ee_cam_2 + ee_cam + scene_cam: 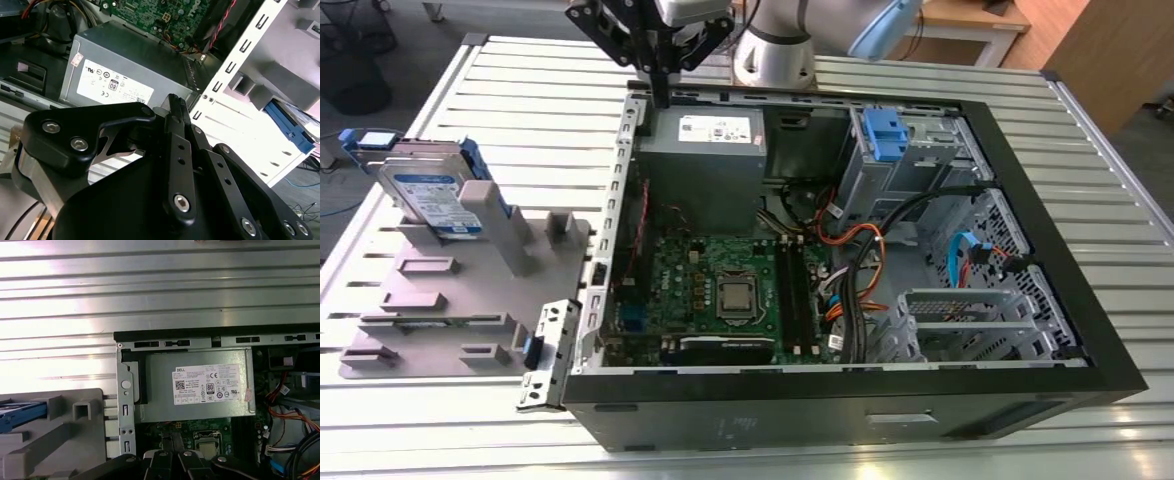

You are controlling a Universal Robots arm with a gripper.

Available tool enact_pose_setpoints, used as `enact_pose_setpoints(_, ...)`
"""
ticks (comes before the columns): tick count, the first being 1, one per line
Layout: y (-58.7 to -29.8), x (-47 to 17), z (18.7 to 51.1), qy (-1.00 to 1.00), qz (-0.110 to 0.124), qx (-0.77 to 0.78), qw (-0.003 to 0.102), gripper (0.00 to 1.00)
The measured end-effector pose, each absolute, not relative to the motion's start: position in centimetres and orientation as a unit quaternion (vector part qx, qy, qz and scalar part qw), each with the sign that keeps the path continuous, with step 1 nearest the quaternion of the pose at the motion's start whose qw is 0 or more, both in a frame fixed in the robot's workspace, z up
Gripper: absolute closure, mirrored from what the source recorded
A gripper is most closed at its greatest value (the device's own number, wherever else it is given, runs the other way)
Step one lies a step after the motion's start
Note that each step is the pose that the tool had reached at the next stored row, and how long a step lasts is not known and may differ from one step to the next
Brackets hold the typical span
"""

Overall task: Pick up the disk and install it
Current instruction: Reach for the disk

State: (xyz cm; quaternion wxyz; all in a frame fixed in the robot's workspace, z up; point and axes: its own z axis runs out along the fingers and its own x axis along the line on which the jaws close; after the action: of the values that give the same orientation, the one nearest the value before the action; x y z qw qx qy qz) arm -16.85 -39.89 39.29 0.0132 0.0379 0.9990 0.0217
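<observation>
Nearest in the exterior view lay the open computer case point(854, 420), its black wall toward the camera, with the green motherboard point(720, 285) and a metal drive cage point(961, 320) inside. Toward the exterior view's left a grey fixture point(454, 300) sat on the slatted tabletop point(520, 80), just beside the case. The disk point(434, 195) stood at the fixture's farther end, leaning nearly upright against a grey post, label outward and blue rails along its edges, with nothing touching it. It looked stiff and fairly dense for its size, with smooth metal faces that could slip, and probably sensitive to knocks. A hold across the two flat faces near the middle, or on the rigid sides, seemed safer than pulling on the thin plastic end tab. Farther back, the grey power-supply box point(707, 140) filled the case's far corner. The tool point(660, 95) hung over the case edge there, well apart from the disk, its fingers drawn together with nothing between them. Beyond it rose the arm's pale base point(774, 55).
</observation>
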Motion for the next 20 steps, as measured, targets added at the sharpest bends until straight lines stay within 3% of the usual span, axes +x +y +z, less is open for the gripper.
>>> enact_pose_setpoints(20,-39.9,-19.5,39.3,0.999,0.022,0.038,0.014,0.89)
